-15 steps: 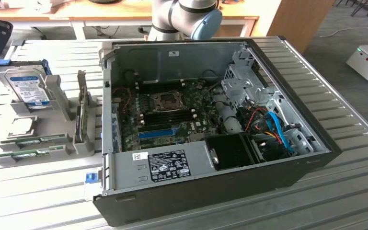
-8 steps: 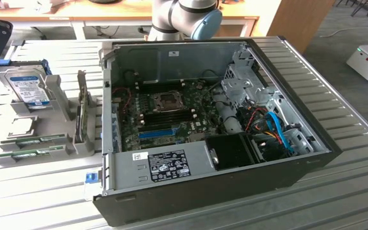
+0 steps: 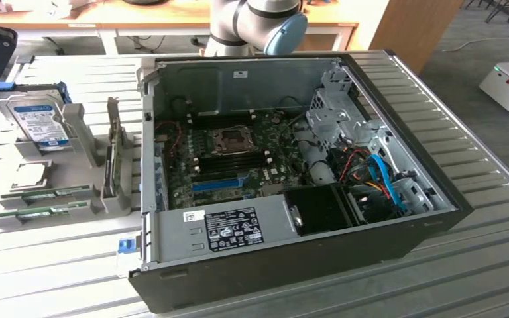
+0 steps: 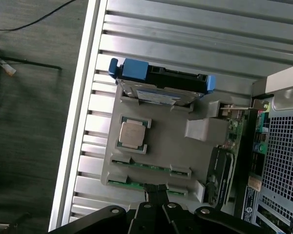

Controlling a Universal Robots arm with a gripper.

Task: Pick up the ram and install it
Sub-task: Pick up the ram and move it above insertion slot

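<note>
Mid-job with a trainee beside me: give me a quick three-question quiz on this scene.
1. True or false: two ram sticks lie in the gray holder, outside the computer case.
2. What stands in the holder wearing a blue label? A) hard drive B) keyboard C) monitor
3. Fill in: the jaws of the gripper are ____.
Key: 1 true; 2 A; 3 shut.
</note>
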